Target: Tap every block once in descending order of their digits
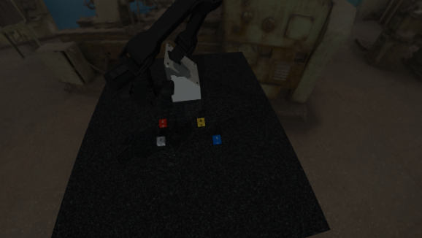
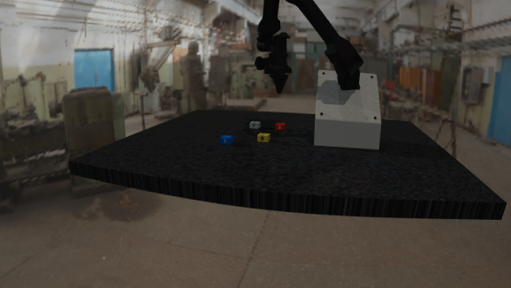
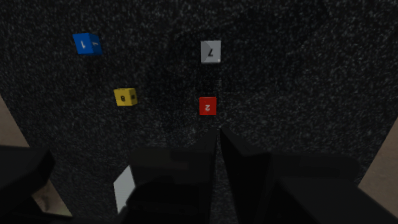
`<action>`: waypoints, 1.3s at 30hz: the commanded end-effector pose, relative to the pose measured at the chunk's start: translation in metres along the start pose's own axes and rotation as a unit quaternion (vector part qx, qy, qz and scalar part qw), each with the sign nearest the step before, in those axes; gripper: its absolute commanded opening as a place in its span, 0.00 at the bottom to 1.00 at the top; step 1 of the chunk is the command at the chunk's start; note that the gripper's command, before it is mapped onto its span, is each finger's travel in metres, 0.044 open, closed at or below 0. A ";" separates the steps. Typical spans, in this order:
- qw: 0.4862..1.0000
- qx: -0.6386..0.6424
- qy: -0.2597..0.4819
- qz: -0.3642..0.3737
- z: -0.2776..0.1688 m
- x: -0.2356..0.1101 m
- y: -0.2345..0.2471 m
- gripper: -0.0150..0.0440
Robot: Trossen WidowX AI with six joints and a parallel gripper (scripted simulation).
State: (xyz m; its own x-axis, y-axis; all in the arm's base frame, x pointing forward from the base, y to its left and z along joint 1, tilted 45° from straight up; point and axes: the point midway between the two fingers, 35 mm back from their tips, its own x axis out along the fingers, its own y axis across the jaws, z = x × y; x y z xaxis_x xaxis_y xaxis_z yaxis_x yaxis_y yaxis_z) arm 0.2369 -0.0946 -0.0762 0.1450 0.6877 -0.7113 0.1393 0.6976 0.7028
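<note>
On a dark speckled table top (image 1: 226, 190), seen from above, four small cubes sit in a loose cluster near the middle. A small red cube (image 1: 163, 123) lies at the left of the far pair, a small yellow cube (image 1: 201, 122) to its right. Nearer the viewer are a small white cube (image 1: 160, 141) on the left and a small blue cube (image 1: 217, 139) on the right. All four stand apart, none touching. Beyond them a pale grey blocky pedestal (image 1: 186, 87) carries the black jointed robot arm (image 1: 146, 58), which leans to the left.

From the side view, the black two-fingered gripper (image 2: 279, 89) hangs high above the table, pointing straight down, its tips pressed together into one point and gripping nothing. The cubes lie well below it (the blue one nearest the viewer and furthest left).

Looking down from the wrist, the fingers fill the lower edge with only a thin slit between them. The red cube shows a 2, just beyond the tips; the white one, further off, shows a 7. The blue one shows a 1; the yellow digit is too blurred to read.
</note>
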 end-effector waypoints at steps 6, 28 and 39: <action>1.000 -0.009 0.000 -0.004 -0.007 0.060 0.001 0.29; 1.000 -0.009 0.000 -0.001 -0.010 0.108 0.003 0.29; 1.000 -0.010 0.000 -0.003 -0.009 0.092 0.002 0.29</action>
State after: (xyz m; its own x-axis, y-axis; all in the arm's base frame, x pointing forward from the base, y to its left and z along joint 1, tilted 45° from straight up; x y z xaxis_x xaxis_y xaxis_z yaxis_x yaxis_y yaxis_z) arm 0.2430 -0.0170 -0.1505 0.1403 0.6858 -0.7142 0.1214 0.7039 0.6998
